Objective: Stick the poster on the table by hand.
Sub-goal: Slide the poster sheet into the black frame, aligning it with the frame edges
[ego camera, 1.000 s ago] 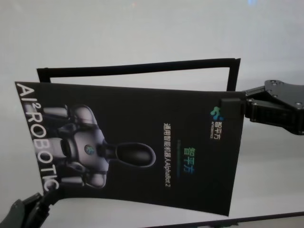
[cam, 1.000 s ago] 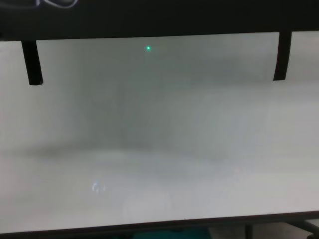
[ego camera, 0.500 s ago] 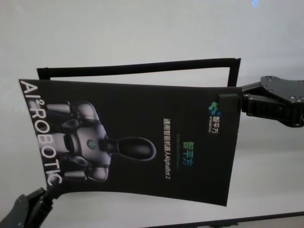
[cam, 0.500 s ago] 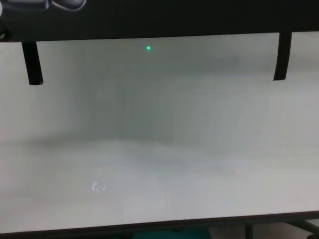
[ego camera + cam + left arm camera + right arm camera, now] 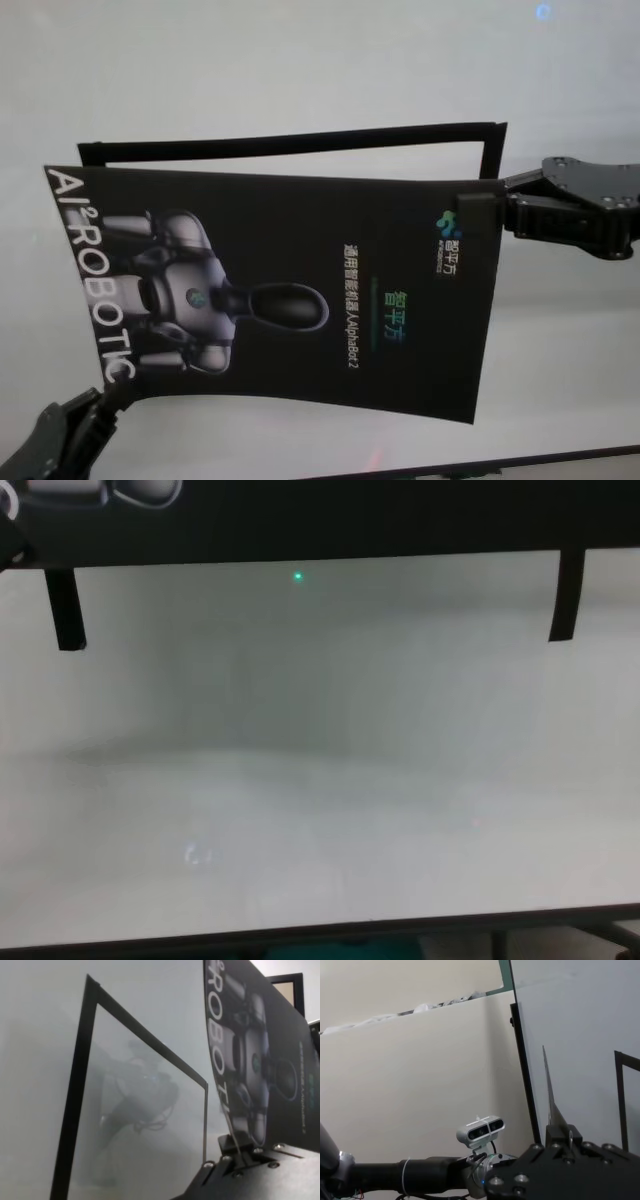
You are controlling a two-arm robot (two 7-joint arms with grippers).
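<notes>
Head view: poster (image 5: 290, 300) fills frame centre, above the table (image 5: 300, 60); right gripper (image 5: 480, 208) clamps its upper-right corner, left gripper (image 5: 105, 395) pinches its lower-left corner. Black frame outline (image 5: 290, 140) sits behind. Left wrist view: poster edge gripped.

We've got the table (image 5: 300, 70) filling the head view, a wide, pale grey-white top, smooth and faintly glossy. Marked flat on it is a thin black rectangular outline (image 5: 290, 142); we see its far side running across and its right-hand side dropping toward us, and the surface inside it is the same pale tone as outside. From the left wrist view that outline (image 5: 80, 1085) shows as a narrow dark band with two sharp corners. In the chest view, we look across the tabletop (image 5: 320, 780) to its thin dark near edge along the bottom, with two short black strips (image 5: 65, 610) showing near the top.
</notes>
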